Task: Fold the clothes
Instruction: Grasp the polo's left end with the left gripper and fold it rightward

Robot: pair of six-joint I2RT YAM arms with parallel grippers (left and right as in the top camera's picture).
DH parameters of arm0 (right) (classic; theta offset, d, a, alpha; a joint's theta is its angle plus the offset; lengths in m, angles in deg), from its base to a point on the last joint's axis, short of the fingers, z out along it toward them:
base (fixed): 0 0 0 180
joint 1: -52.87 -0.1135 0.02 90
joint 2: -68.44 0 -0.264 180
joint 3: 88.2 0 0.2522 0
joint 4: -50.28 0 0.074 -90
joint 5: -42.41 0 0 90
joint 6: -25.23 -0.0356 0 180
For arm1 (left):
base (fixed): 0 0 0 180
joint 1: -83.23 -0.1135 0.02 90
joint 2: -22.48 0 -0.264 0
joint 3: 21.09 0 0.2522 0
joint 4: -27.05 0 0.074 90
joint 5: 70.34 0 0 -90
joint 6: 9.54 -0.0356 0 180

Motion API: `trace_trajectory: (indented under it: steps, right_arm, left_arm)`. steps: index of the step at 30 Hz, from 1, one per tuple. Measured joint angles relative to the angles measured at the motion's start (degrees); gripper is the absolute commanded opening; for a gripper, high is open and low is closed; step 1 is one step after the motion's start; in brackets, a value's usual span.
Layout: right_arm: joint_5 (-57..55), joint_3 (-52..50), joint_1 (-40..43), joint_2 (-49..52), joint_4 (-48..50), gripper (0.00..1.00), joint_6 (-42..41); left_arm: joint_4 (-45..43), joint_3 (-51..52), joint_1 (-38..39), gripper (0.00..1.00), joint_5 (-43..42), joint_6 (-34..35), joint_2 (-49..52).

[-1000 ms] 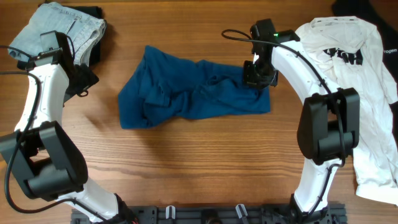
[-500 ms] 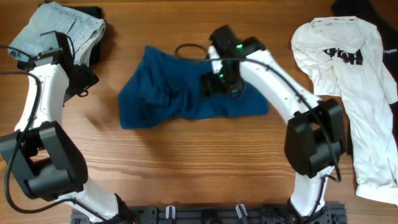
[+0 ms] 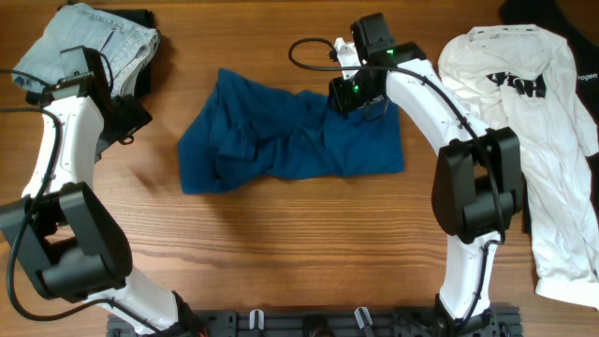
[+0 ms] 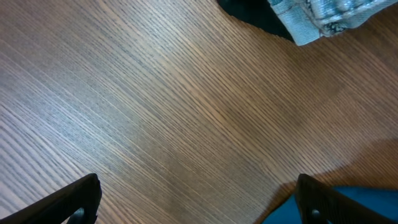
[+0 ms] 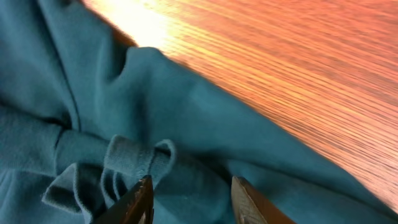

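**Overhead:** crumpled blue shirt (image 3: 281, 140) lies mid-surface (image 3: 299, 243) on grained wood, white T-shirt (image 3: 533, 112) at right, jeans (image 3: 94, 42) far left.
**Left wrist:** left gripper (image 4: 199, 202) spread wide above bare wood. **Right wrist:** right gripper (image 5: 191, 202) parted over blue folds.

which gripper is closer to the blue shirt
Right. The right gripper hovers over the upper right edge of the blue shirt, fingers open; the left gripper is over the table, off its left side.
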Motion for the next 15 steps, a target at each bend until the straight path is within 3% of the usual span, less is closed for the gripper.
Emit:
trace_trajectory:
  steps: [3,7,15]
  right_arm:
    - [2.0,0.0,0.0,0.9,1.1,0.36,1.2]
    - [4.2,0.0,0.0,4.0,1.0,0.07,2.3]
    - [4.7,5.9,0.0,4.3,5.3,0.04,-0.5]
  left_arm:
    - [0.0,0.0,0.0,1.00,-0.3,0.0,0.0]
    - [0.0,0.0,0.0,1.00,-0.5,0.0,0.0]
    - [0.0,0.0,0.0,1.00,-0.7,0.0,0.0]
